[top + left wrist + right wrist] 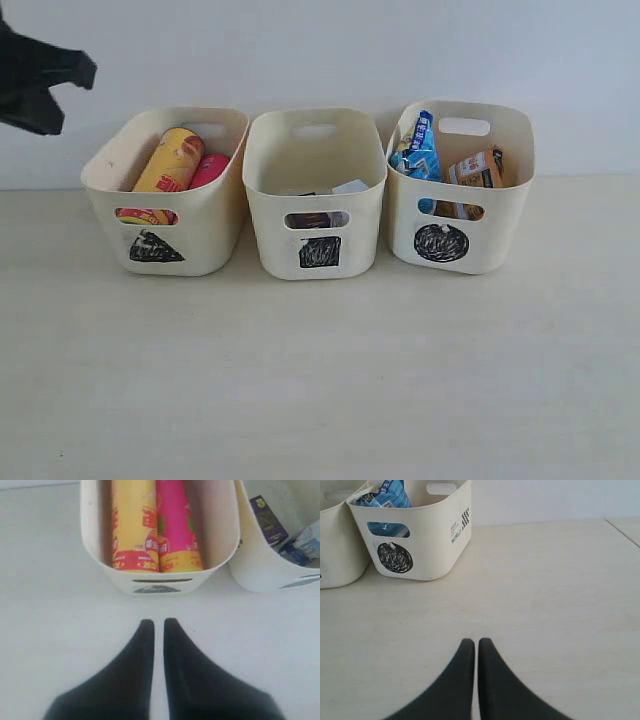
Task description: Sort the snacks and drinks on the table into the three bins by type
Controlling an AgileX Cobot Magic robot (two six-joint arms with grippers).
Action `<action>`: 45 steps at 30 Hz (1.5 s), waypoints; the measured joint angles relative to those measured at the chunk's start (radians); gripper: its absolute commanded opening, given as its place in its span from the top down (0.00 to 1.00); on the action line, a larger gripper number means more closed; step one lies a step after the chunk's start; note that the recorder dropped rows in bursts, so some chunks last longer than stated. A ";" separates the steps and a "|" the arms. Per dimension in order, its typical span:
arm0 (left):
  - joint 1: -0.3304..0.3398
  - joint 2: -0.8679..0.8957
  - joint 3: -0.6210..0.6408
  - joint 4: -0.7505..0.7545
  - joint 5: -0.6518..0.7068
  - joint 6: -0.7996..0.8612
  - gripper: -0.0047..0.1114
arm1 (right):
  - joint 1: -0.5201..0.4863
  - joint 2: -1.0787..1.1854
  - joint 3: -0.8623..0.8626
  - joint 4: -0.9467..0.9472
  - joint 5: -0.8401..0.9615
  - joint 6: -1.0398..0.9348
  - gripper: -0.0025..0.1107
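The triangle bin (pixel 215 235) on the left holds the yellow-orange tube (pixel 172 162) and the magenta tube (pixel 208 169) side by side. In the square bin (pixel 265 190) lie the dark purple carton (pixel 268 520) and the white and blue carton (pixel 351 187). The circle bin (pixel 505 230) holds the blue bag (pixel 418 148) and the orange bag (pixel 476 170). My left gripper (pixel 158 623) hangs shut and empty above the table in front of the triangle bin; it shows black at the exterior view's upper left (pixel 40 80). My right gripper (pixel 474 642) is shut and empty over the bare table (pixel 545 590).
A white wall (pixel 330 50) rises right behind the bins. The table edge (pixel 622 530) shows at the far right in the right wrist view.
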 measured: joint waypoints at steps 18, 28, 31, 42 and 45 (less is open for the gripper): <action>0.221 -0.867 0.852 -0.089 -0.592 -0.017 0.93 | 0.000 0.000 0.000 0.004 -0.020 0.002 0.98; 0.221 -1.238 0.937 -0.112 -0.595 -0.026 0.93 | 0.000 0.000 0.000 0.004 -0.020 0.002 0.98; 0.221 -1.288 0.937 -0.116 -0.595 -0.026 0.93 | 0.000 0.000 0.000 0.004 -0.020 0.002 0.98; 0.221 -1.324 0.937 -0.116 -0.597 -0.026 0.93 | 0.000 0.000 0.000 0.004 -0.020 0.002 0.98; 0.221 -1.324 0.937 -0.116 -0.597 -0.026 0.93 | 0.000 0.000 0.000 0.004 -0.020 0.002 0.98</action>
